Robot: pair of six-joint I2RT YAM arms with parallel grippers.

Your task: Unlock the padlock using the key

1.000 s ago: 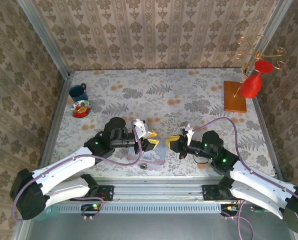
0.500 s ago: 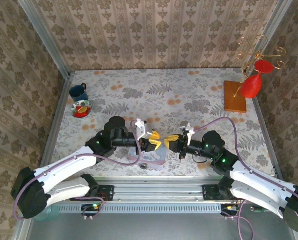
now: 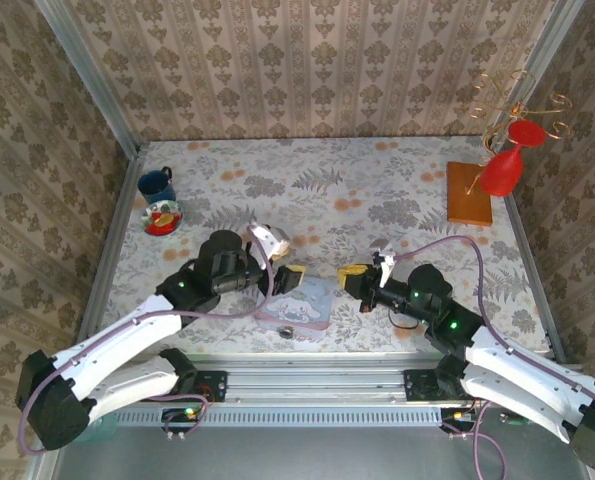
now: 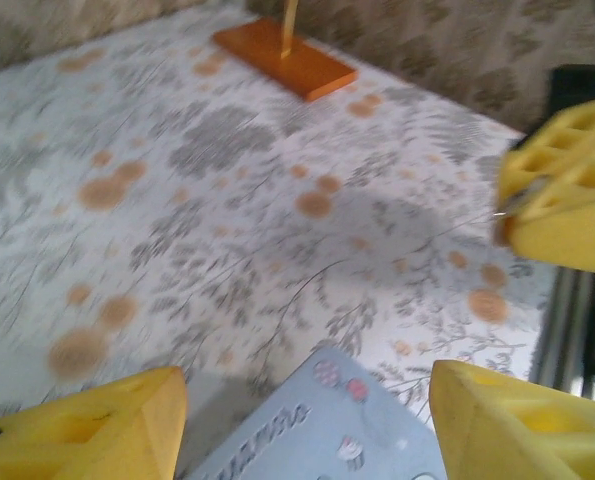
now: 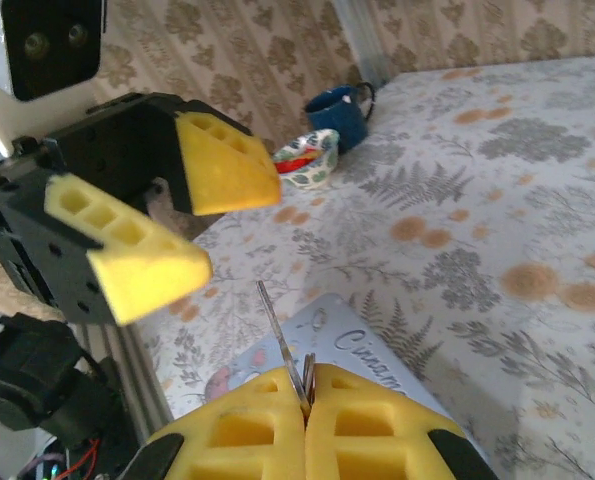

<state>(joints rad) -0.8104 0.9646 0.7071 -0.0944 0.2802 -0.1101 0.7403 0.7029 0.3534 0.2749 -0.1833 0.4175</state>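
Observation:
My right gripper [image 5: 305,405] is shut on the key [image 5: 280,340], a thin metal blade that sticks up from between the yellow fingers. In the top view it [image 3: 349,275] hovers beside the right edge of the pastel tin box [image 3: 299,305]. The padlock [image 3: 286,331] is a tiny dark thing at the tin's near edge. My left gripper [image 3: 283,260] stands open above the tin's far left corner with nothing between its fingers [image 4: 517,430]. The right wrist view shows the left gripper [image 5: 192,215] facing the key. In the left wrist view the tin [image 4: 327,430] lies below my open jaws.
A blue mug [image 3: 157,184] and a small bowl [image 3: 161,217] stand at the far left. An orange wooden base [image 3: 470,192] with a wire stand and a red glass [image 3: 504,165] sits at the far right. Papered walls close in three sides.
The left gripper has opened and drawn back to the left, away from the right gripper. The right gripper, still shut on the key, has shifted slightly right.

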